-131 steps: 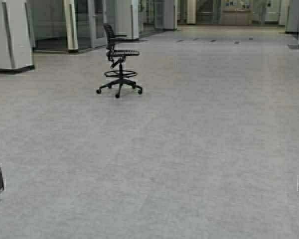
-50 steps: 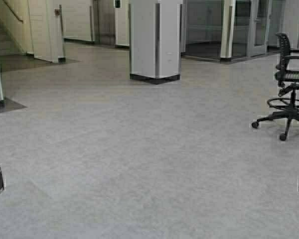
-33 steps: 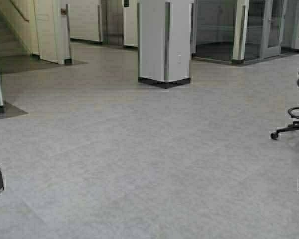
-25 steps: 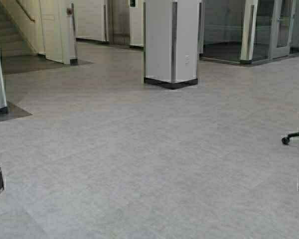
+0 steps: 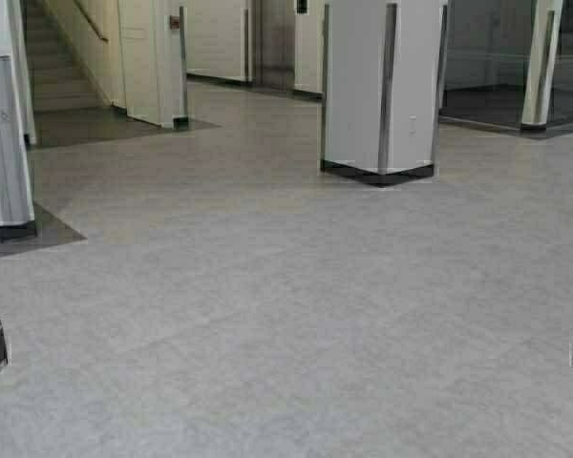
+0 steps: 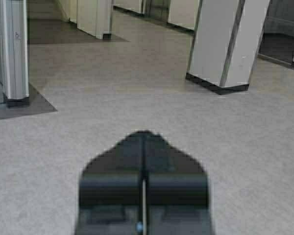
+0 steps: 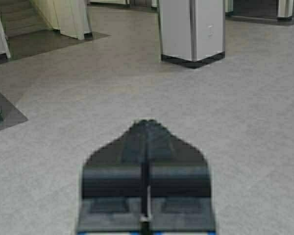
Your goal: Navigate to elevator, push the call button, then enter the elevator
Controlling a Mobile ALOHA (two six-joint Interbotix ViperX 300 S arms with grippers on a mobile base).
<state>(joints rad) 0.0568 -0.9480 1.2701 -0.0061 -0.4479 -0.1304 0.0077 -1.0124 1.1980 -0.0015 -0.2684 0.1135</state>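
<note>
Lobby approach during the navigation step. The grey speckled floor (image 5: 286, 315) carries a white square pillar with a steel corner strip and black base (image 5: 380, 91) ahead, slightly right of centre, a second steel-trimmed column (image 5: 8, 143) at the floor's left edge, and a staircase (image 5: 62, 81) at the far left corner. The likeliest fault is the base clipping the pillar (it stands close to the line towards the far wall) through too tight a turn. The elevator (image 5: 270, 43) is probably the dark, narrow recess in the far white wall, left of the pillar; its doors are too distant to resolve, and no call button can be made out. The left gripper (image 6: 144, 183) and right gripper (image 7: 146, 183) are parked low, fingers pressed together, carrying nothing.
</note>
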